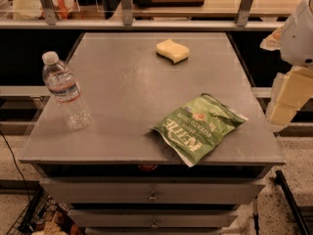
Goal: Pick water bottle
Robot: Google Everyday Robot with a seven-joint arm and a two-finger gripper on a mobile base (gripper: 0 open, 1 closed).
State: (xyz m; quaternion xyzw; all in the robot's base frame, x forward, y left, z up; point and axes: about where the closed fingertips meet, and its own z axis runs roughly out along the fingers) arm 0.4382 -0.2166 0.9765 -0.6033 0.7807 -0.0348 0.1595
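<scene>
The water bottle [65, 92] stands upright near the left edge of the grey table top [122, 82]. It is clear ribbed plastic with a white cap and a white label with a red-and-blue band. My gripper [284, 104] hangs at the far right of the view, beyond the table's right edge and far from the bottle. It holds nothing that I can see. The white arm [299, 33] rises above it.
A yellow sponge [172, 50] lies at the back middle of the table. A green chip bag [200, 127] lies at the front right, near the edge. Drawers [151, 192] sit below the top. A rail with shelves [146, 13] runs behind.
</scene>
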